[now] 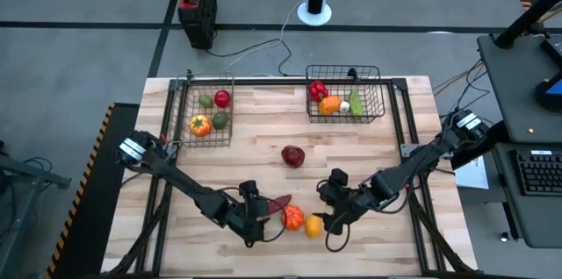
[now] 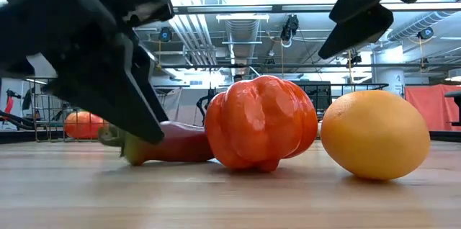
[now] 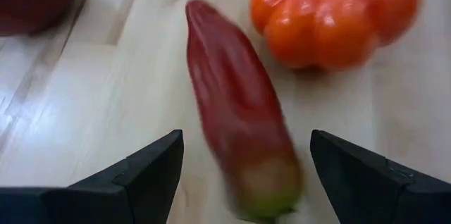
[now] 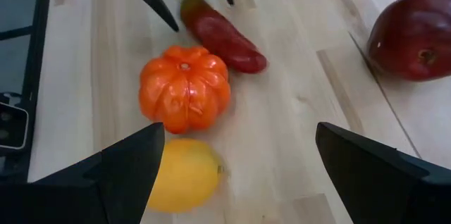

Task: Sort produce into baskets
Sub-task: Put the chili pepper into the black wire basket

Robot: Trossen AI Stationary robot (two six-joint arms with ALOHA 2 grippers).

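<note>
A long red chili (image 3: 236,111) lies on the table near its front edge, next to an orange ribbed pumpkin-like piece (image 1: 293,218) and a yellow lemon (image 1: 313,227). My left gripper (image 1: 266,216) is open, its fingers on either side of the chili's greenish stem end (image 3: 271,192), not touching it. My right gripper (image 1: 327,219) is open and empty, raised just above the lemon (image 4: 183,176). A dark maroon fruit (image 1: 292,155) rests at the table's middle. Two black wire baskets stand at the back left (image 1: 180,112) and just right (image 1: 379,95) of the back's middle, each holding several pieces.
The three pieces lie close together between my two grippers, which stand near each other at the front. Bare wood lies between them and the baskets. A black box with a red top (image 1: 197,3) stands on the floor beyond the table.
</note>
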